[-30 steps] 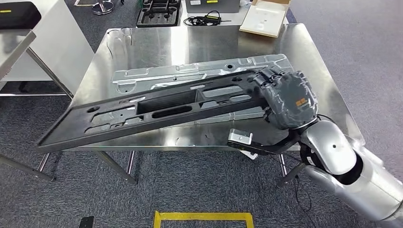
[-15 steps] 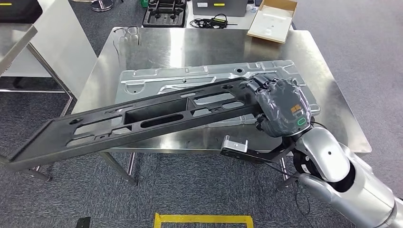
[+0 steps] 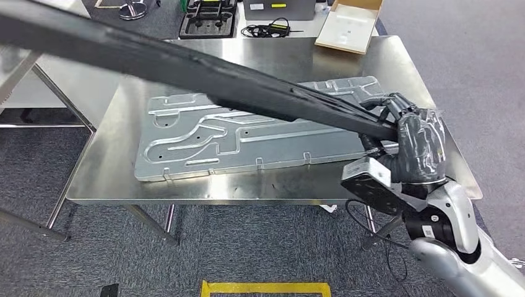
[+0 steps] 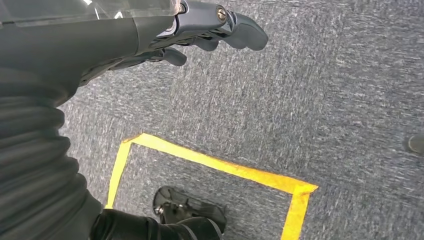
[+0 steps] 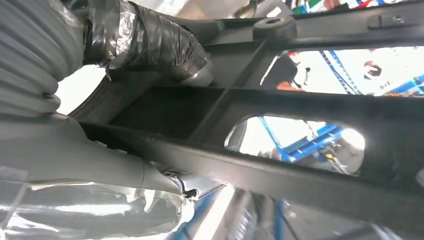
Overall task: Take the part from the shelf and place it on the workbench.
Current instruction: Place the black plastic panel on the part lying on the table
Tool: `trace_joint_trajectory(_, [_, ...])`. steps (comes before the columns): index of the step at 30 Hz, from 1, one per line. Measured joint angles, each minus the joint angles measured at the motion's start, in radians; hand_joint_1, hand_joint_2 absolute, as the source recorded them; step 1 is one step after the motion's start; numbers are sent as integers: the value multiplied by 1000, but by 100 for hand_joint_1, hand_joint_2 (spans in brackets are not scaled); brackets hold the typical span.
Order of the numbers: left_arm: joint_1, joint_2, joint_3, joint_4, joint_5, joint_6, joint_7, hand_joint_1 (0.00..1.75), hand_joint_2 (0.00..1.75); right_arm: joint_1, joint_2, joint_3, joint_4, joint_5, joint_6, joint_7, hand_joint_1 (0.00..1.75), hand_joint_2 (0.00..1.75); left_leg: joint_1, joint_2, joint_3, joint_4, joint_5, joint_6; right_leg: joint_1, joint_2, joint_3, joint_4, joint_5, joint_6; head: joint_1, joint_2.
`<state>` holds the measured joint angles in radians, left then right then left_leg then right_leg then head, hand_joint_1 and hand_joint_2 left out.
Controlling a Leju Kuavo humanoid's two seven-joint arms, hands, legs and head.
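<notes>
**Long black part held edge-on over the workbench**

Right hand (image 3: 413,145) grips one end of the long black part (image 3: 186,65), fingers wrapped around its frame. The part runs diagonally across the head view, its far end raised high, above the silver stamped panel (image 3: 247,133) lying on the workbench (image 3: 99,185). Left hand (image 4: 165,35) hangs over grey carpet, holding nothing, fingers loosely extended. Step in hand, as judged: carry and placement, part not yet set down. Next move likely calls for levelling the part flat and lowering it without striking the panel.
</notes>
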<state>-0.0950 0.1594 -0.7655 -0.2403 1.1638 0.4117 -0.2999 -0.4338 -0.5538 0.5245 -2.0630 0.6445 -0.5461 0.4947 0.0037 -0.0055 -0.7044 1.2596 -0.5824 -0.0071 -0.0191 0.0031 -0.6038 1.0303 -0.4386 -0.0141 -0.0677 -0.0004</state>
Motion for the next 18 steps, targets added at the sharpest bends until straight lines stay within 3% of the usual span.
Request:
trace_joint_trajectory(1, [2,0,1,0,0,0,0,0,175,18,-2,-18,0,-22,-14,-11,175,175,3,0,-19,29,0,-3,0,1,1,0,-1,0,0,0])
trace_joint_trajectory(2, [3,-1,2,0,0,1,0,0,175,34,-3,-36,0,-37,-25,-19,175,175,5,0,-19,20,19,-5,-1,2,2,0,-3,1,0,0])
trace_joint_trajectory(4, [4,-1,4,0,0,1,0,0,175,58,-7,-68,0,-53,-36,-30,175,175,8,0,29,-94,92,-3,-3,5,8,1,-6,6,0,0])
trace_joint_trajectory(6, [2,-1,5,0,-1,1,0,0,175,73,-13,-91,0,-60,-39,-33,175,175,4,0,85,-211,133,5,-2,7,12,1,-11,15,0,0])
trace_joint_trajectory(7, [1,-1,5,0,-1,1,0,0,175,79,-15,-99,0,-63,-40,-34,175,175,2,-1,99,-237,135,9,-1,8,13,0,-12,20,0,0])
trace_joint_trajectory(11, [0,-1,6,0,-2,1,-2,0,175,99,-25,-127,0,-72,-42,-37,175,175,0,0,114,-258,133,33,-2,7,14,10,-24,43,2,0])
trace_joint_trajectory(13, [-1,-1,6,0,-3,0,-3,0,175,109,-32,-140,1,-76,-43,-40,175,175,2,1,123,-267,135,47,-1,6,-26,95,-69,46,3,0])
trace_joint_trajectory(15, [-1,-1,6,0,-4,0,-4,0,175,122,-36,-152,3,-78,-45,-42,175,175,0,1,126,-265,131,54,0,5,-95,224,-122,47,4,0])
trace_joint_trajectory(16, [0,-1,6,0,-4,0,-4,0,175,130,-36,-156,3,-79,-45,-42,175,175,-1,1,128,-264,128,56,0,5,-119,264,-129,49,3,0])
trace_joint_trajectory(17, [0,-1,6,0,-4,0,-4,0,175,136,-38,-161,4,-80,-45,-43,175,175,-2,0,130,-262,124,56,-1,5,-127,269,-116,49,3,0])
trace_joint_trajectory(18, [0,-1,6,0,-4,1,-3,0,175,141,-40,-166,4,-80,-45,-43,175,175,-2,0,134,-259,120,54,-1,5,-115,235,-87,49,3,0])
